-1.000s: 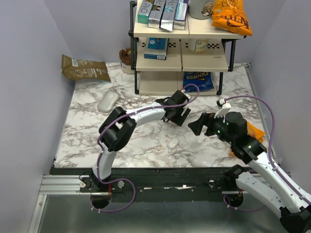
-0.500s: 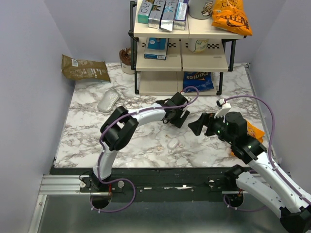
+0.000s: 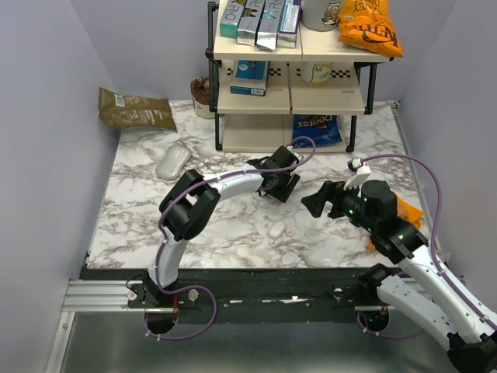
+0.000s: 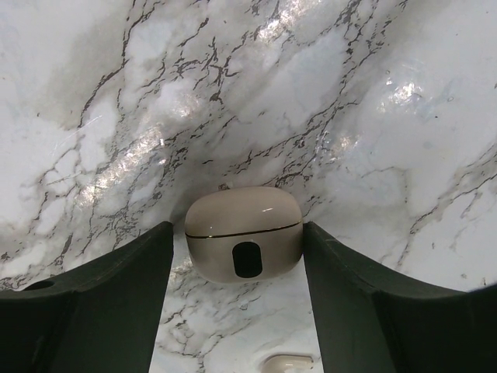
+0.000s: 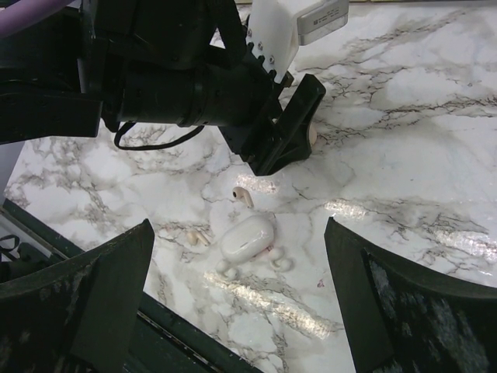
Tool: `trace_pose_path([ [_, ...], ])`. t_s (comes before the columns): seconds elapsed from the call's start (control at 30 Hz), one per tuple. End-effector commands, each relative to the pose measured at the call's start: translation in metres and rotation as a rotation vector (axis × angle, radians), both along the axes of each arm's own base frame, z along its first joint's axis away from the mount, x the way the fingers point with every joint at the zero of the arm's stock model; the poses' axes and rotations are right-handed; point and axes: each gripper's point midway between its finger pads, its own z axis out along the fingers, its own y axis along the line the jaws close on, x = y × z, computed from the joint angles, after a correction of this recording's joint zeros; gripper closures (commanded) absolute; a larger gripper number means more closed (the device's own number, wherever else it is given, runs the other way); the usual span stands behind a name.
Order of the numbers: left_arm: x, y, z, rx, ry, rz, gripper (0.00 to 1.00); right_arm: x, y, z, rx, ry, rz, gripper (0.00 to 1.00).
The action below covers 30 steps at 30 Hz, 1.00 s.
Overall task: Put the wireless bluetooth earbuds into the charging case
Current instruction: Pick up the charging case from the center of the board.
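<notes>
Landmark: the charging case [image 5: 248, 235] is lying flat on the marble table [image 3: 140, 210]; whether its lid is open cannot be told.
Beige case: a beige earbud charging case, with its dark oval facing the wrist camera, is sitting on the marble beyond the other case, apart from it.
Left claw: the left gripper [image 3: 281, 185] is straddling that beige case. Its fingers [image 4: 93, 303] are spread either side with a sliver of marble showing on one side, so it is not yet pinching.
Right claw: the right gripper [image 3: 317, 200] is hovering near the case, spread wide and holding nothing.
Clutter: loose pale bits [image 5: 242, 196] are lying just beside the case.
Step in hand, judged: gripping the beige case.
Advice: keep the beige case centred so both pads meet it together. Squeeze gently, as the smooth rounded shell is likely to squirt out. Lift straight up before carrying it.
</notes>
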Motion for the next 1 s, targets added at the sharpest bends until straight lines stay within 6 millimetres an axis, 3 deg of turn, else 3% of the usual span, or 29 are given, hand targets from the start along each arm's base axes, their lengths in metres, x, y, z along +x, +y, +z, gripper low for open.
trace_pose_path([
  [0.0, -0.013, 0.013, -0.011, 0.038, 0.041, -0.006, 0.24, -0.003, -0.003, -0.004, -0.014, 0.018, -0.005, 0.00],
  [0.23, -0.013, 0.016, -0.011, 0.052, 0.034, -0.016, 0.21, -0.004, -0.002, -0.006, -0.015, 0.023, -0.004, 0.00],
  [0.37, -0.015, 0.022, -0.014, 0.085, 0.033, -0.020, 0.26, -0.003, -0.003, -0.007, -0.018, 0.025, -0.008, 0.00],
  [0.43, -0.016, 0.025, -0.015, 0.102, 0.034, -0.023, 0.34, -0.003, -0.004, -0.007, -0.019, 0.024, -0.011, 0.00],
  [0.47, -0.016, 0.026, -0.016, 0.106, 0.035, -0.023, 0.47, -0.003, -0.003, -0.006, -0.017, 0.022, -0.011, 0.00],
  [0.53, -0.017, 0.028, -0.016, 0.111, 0.031, -0.025, 0.61, -0.004, -0.003, -0.003, -0.010, 0.017, -0.009, 0.00],
  [0.57, -0.016, 0.028, -0.015, 0.111, 0.025, -0.024, 0.73, -0.004, -0.003, -0.002, -0.008, 0.016, -0.011, 0.00],
  [0.7, -0.010, 0.024, 0.010, 0.031, -0.057, -0.010, 0.99, -0.004, -0.003, 0.007, 0.006, 0.004, -0.012, 0.00],
  [0.83, -0.003, 0.020, 0.048, -0.087, -0.176, 0.020, 1.00, -0.001, -0.007, 0.027, 0.027, -0.029, -0.043, 0.00],
  [0.97, -0.005, 0.018, 0.088, -0.232, -0.277, 0.025, 1.00, 0.007, -0.017, 0.034, 0.031, -0.027, -0.129, 0.00],
])
